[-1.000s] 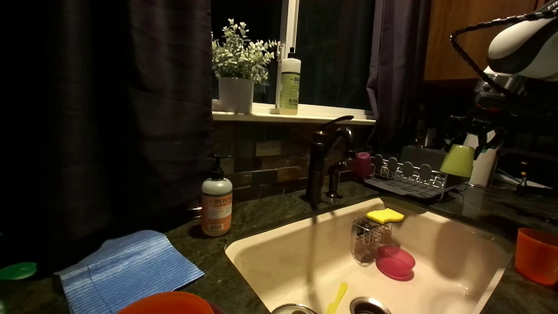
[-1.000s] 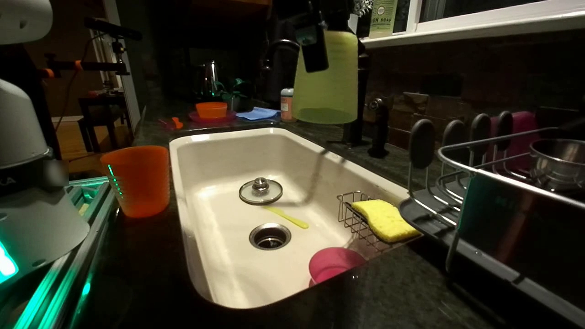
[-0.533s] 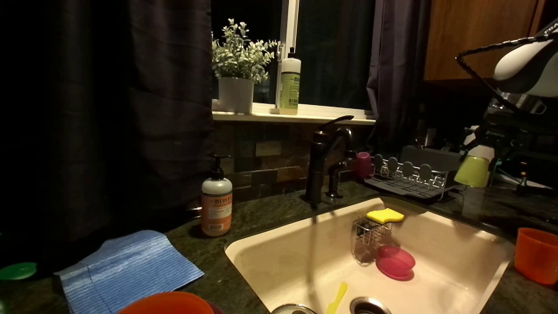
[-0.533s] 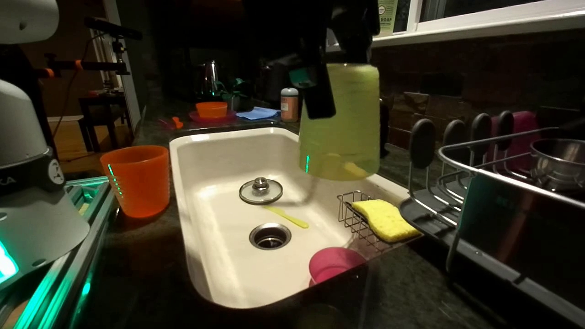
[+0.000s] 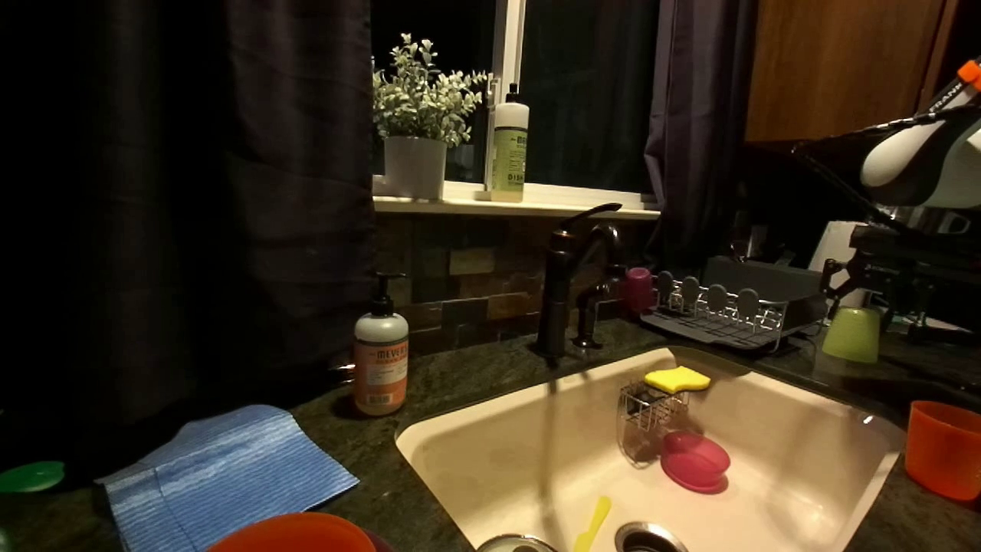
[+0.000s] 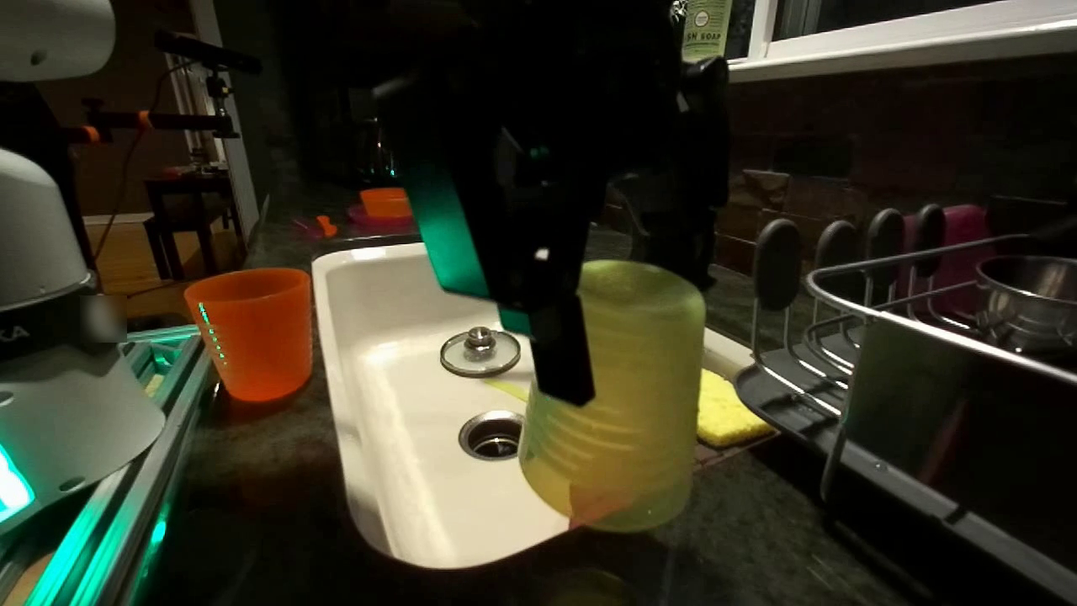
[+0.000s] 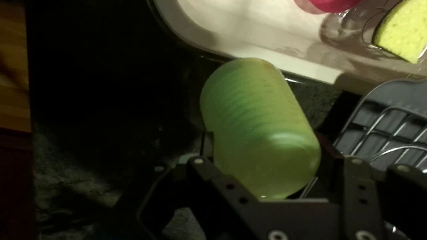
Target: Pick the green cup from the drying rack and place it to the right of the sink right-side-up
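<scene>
Mid-frame in the wrist view, the black gripper point(image 7: 266, 143) pinches the pale lime-green tapered plastic cup point(image 7: 257, 116) by its sides. Right of centre in an exterior view, the cup is upside down over the dark counter point(image 6: 749, 530) beside the cream-white rectangular sink point(image 6: 383, 421), the grey wire drying rack point(image 6: 787, 391) at far right.

Potted plant point(image 5: 418, 115) and green-labelled soap bottle point(image 5: 510, 153), both upright on the windowsill point(image 5: 582, 201), as I see them in an exterior view; lower, orange-labelled pump bottle point(image 5: 381, 364) with ribbed blue cloth point(image 5: 230, 468) near it, and yellow sponge point(image 5: 678, 379) on a wire caddy point(image 5: 647, 410). In both exterior views I note an orange cup point(image 6: 257, 337) standing mouth upward.
</scene>
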Robot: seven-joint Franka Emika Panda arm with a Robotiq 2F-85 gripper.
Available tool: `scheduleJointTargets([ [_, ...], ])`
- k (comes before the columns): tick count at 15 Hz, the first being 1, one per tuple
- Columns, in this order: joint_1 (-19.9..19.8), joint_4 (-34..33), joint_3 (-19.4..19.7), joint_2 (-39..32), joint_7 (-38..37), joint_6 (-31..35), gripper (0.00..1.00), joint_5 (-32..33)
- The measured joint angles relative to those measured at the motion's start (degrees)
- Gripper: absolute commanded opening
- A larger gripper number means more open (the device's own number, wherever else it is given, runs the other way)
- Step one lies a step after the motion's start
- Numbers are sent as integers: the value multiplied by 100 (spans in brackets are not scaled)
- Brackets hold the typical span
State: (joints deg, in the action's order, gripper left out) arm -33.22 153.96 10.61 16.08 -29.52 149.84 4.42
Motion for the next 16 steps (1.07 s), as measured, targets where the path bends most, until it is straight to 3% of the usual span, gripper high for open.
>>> scheduleJointTargets([
  [9, -20, -333, 310, -881, -50, 602, 45, 129],
  [16, 269, -561, 540, -1285, -56, 638, 45, 125],
])
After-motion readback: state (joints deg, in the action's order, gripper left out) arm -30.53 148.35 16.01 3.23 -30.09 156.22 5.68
